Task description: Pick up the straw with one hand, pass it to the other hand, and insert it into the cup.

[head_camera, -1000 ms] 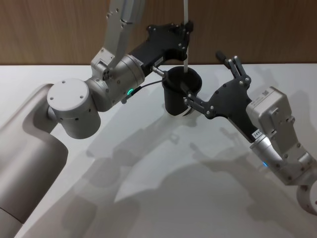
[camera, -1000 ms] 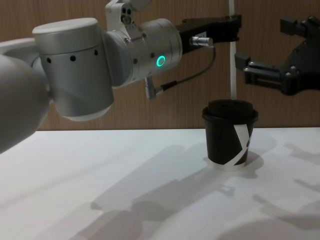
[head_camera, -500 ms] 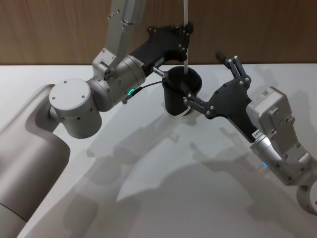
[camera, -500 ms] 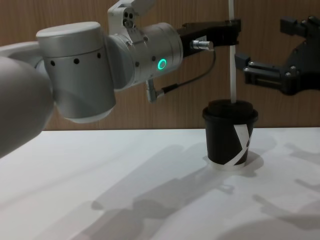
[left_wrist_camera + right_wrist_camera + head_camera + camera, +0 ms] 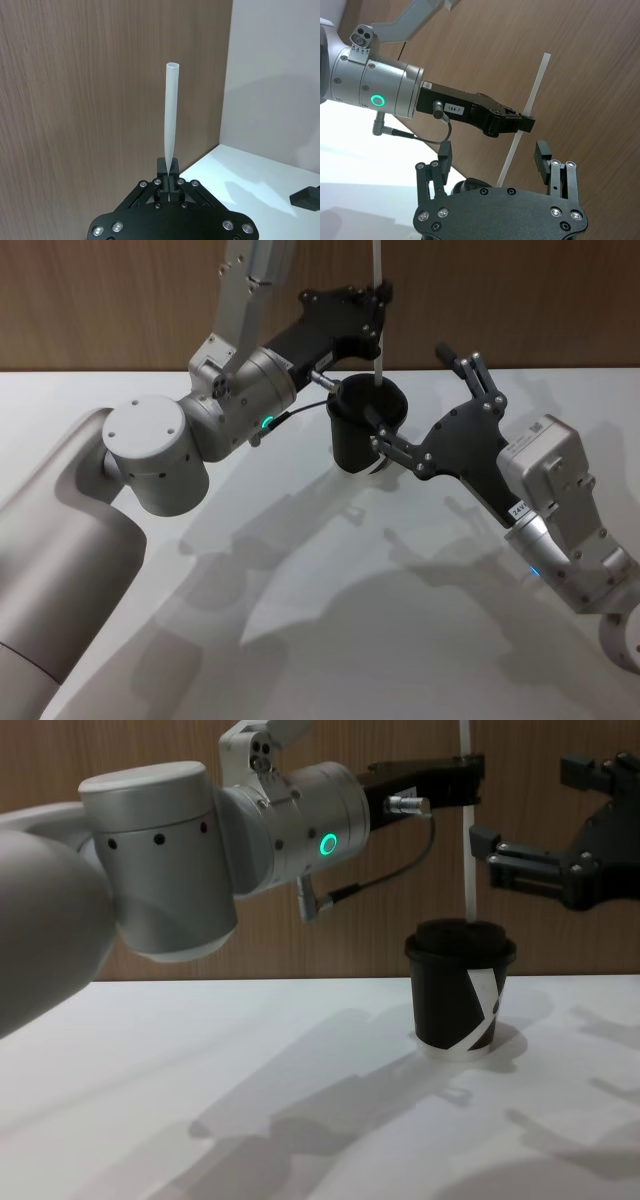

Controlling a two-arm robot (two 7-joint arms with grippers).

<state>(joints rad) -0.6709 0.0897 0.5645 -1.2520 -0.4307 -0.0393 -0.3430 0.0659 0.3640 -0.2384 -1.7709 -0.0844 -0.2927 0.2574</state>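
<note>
Holding the straw (image 5: 467, 850) upright in my left gripper (image 5: 462, 782), I have it pinched tight between narrow fingers at a point above its middle, so most of its length hangs below my grip and a shorter piece stands above. Its long axis runs straight up and down. Directly beneath my left fingers sits the cup (image 5: 461, 988), upright on the white table (image 5: 250, 1100), and the straw's lower end meets the domed lid near its back edge; I judge it is at or just inside the lid's hole, though I cannot tell how deep it goes.

My right gripper (image 5: 545, 830) stands just beside the straw, on the far side from my left arm, fingers spread wide and touching nothing; from its wrist view the straw rises in the gap between them.

The coming move, I judge, is letting go of the straw, and my left gripper alone is placed for it.

I count one straw, one cup and two grippers.
</note>
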